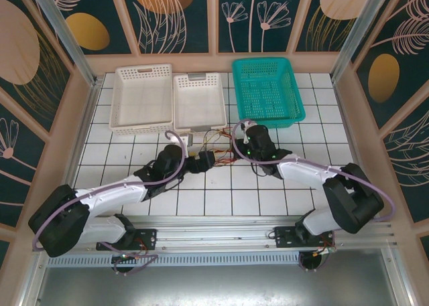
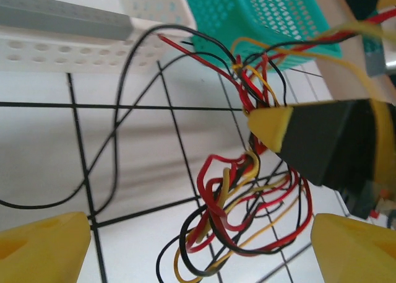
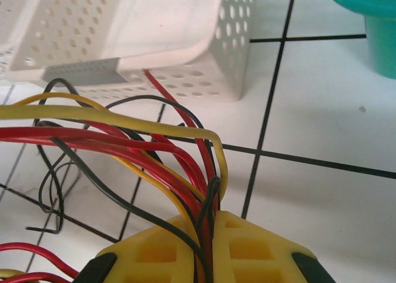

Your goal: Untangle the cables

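One tangle of red, black and yellow cables (image 1: 220,144): over the white tiled table (image 1: 268,192), just in front of the middle white basket (image 1: 199,102), between the two grippers.
Right gripper (image 3: 207,224): yellow fingers pinched together on a bundle of the strands.
Left gripper (image 2: 198,252): jaws spread wide, gripping nothing; cable loops show between its fingertips.
Teal basket (image 1: 268,92): behind, to the right.
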Motion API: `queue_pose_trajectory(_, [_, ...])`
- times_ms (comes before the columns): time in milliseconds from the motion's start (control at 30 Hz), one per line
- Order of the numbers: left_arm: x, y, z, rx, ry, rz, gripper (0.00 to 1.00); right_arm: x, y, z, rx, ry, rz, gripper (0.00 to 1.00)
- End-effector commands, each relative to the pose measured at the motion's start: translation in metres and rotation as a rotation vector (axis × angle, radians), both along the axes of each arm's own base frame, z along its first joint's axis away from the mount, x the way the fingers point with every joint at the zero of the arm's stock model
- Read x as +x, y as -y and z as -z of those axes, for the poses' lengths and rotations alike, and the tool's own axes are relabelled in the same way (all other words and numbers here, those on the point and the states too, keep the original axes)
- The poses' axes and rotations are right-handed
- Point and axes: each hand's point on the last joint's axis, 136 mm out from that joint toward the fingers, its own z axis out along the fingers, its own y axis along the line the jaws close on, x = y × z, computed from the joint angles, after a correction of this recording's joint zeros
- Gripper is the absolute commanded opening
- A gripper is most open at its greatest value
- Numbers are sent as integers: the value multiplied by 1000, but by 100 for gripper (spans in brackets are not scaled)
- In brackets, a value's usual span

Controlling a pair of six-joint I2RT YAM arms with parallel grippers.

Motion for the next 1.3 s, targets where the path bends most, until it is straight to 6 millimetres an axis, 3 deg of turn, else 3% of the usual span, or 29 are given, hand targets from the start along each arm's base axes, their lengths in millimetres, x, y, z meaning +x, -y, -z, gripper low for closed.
queue_pose_trajectory(0, [-10, 6, -12, -49, 56, 66, 91, -2, -8, -28, 100, 61, -54, 0])
queue_pose_trajectory(133, [-16, 6, -14, -91, 66, 84, 88, -8, -14, -39, 151, 58, -104, 0])
queue_pose_trajectory(500, [-26, 30, -28, -170, 86, 192, 80, -17, -27, -47, 210, 46, -189, 0])
queue_pose_trajectory(600, [-29, 33, -27, -172, 86, 211, 72, -18, -29, -48, 220, 44, -193, 0])
queue_pose_trajectory(833, [-34, 35, -23, -185, 77, 233, 45, -20, -34, -53, 249, 45, -217, 0])
queue_pose_trajectory(1067, [-34, 33, -23, -185, 86, 227, 0, -25, -36, -57, 273, 38, -237, 0])
queue_pose_trajectory(1200, [-31, 27, -24, -182, 99, 193, 0, -27, -34, -62, 283, 41, -232, 0])
queue_pose_trajectory(1267, [-31, 23, -26, -182, 110, 179, 0, -29, -32, -66, 290, 36, -229, 14])
